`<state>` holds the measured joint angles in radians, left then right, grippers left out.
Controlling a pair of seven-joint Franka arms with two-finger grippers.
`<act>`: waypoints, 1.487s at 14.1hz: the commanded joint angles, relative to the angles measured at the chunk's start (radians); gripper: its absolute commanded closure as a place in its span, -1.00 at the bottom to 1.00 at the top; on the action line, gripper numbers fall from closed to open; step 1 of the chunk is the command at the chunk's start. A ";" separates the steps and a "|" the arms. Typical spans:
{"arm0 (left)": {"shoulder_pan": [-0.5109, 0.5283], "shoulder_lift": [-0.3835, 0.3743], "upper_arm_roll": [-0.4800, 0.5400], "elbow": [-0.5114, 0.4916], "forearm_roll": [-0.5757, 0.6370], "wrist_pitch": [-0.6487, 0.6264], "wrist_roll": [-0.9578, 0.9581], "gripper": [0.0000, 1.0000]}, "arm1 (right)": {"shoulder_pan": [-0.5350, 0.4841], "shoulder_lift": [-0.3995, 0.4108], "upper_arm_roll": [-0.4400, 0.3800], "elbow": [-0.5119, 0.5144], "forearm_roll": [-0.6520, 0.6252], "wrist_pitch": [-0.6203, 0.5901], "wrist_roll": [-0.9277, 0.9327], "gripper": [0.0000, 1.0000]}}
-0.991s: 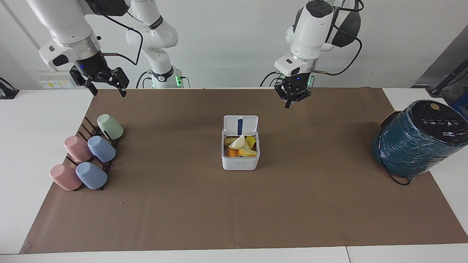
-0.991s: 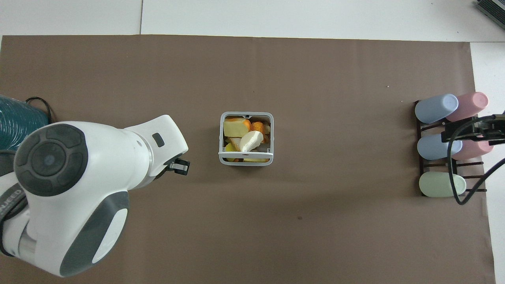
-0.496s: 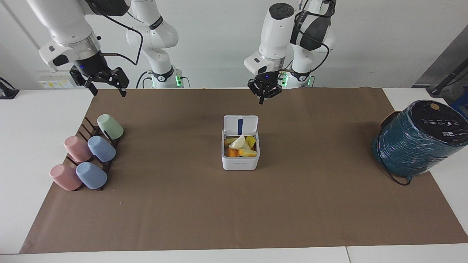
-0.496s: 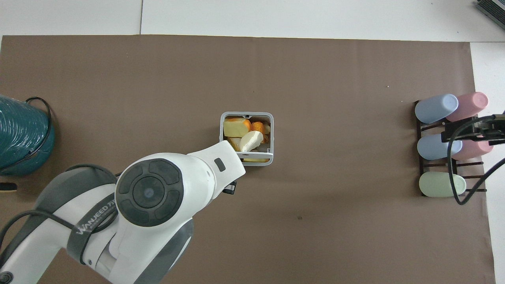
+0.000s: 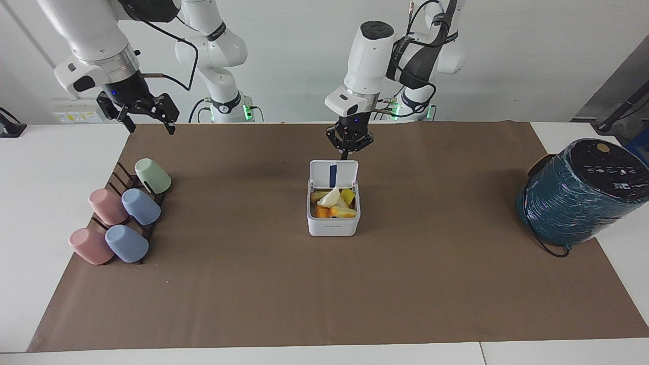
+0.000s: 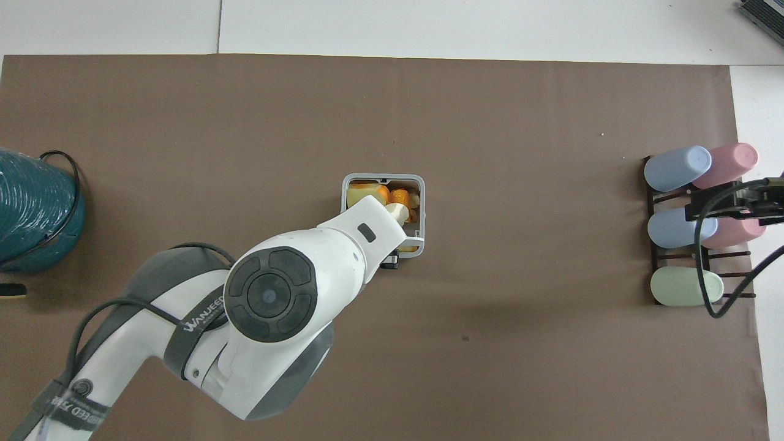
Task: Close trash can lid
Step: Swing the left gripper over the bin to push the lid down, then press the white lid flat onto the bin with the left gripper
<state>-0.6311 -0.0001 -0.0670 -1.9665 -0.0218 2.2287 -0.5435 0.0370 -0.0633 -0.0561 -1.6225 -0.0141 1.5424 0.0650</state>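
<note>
The trash can [image 5: 333,227] is a small white square box in the middle of the brown mat, filled with fruit pieces [image 5: 332,203]. Its lid [image 5: 333,174] stands upright on the edge nearer the robots, its blue strip showing. My left gripper [image 5: 347,152] is shut and points down just above the lid's top edge, toward its corner; I cannot tell if it touches. In the overhead view the left arm covers part of the can [image 6: 421,211] and most of the lid. My right gripper [image 5: 149,125] is open and empty, waiting above the cup rack.
A dark rack with several pastel cups [image 5: 121,218] stands toward the right arm's end of the table [image 6: 692,226]. A large teal-wrapped cylinder [image 5: 583,192] with a black cable lies at the left arm's end [image 6: 30,208].
My left gripper has swung from the left arm's side of the mat toward the middle and come down to just above the lid's top edge. The lid and the right arm have not moved.
</note>
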 commanded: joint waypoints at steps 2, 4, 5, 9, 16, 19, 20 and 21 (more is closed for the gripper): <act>-0.004 0.061 0.015 0.020 -0.001 0.150 -0.088 1.00 | 0.000 -0.012 0.004 -0.007 -0.003 0.008 0.007 -1.00; 0.001 0.089 0.016 0.018 -0.001 0.216 -0.099 1.00 | 0.000 -0.012 0.004 -0.007 -0.003 0.008 0.007 -1.00; 0.004 0.092 0.016 0.018 -0.001 0.230 -0.099 1.00 | 0.000 -0.012 0.004 -0.007 -0.003 0.008 0.007 -1.00; 0.019 0.146 0.016 0.018 -0.001 0.302 -0.099 1.00 | 0.000 -0.012 0.004 -0.007 -0.003 0.008 0.007 -1.00; 0.019 0.296 0.018 0.110 0.005 0.353 -0.104 1.00 | -0.002 -0.012 0.004 -0.007 -0.003 0.008 0.007 -1.00; 0.019 0.341 0.019 0.142 0.010 0.353 -0.104 1.00 | 0.000 -0.012 0.004 -0.007 -0.003 0.008 0.007 -1.00; 0.021 0.339 0.021 0.143 0.011 0.344 -0.104 1.00 | 0.000 -0.012 0.004 -0.007 -0.003 0.008 0.007 -1.00; 0.019 0.339 0.021 0.143 0.011 0.339 -0.104 1.00 | -0.002 -0.012 0.004 -0.007 -0.003 0.008 0.007 -1.00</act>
<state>-0.6110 0.3006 -0.0509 -1.8468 -0.0220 2.5675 -0.6335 0.0370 -0.0633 -0.0561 -1.6225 -0.0141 1.5424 0.0650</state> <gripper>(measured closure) 0.987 0.000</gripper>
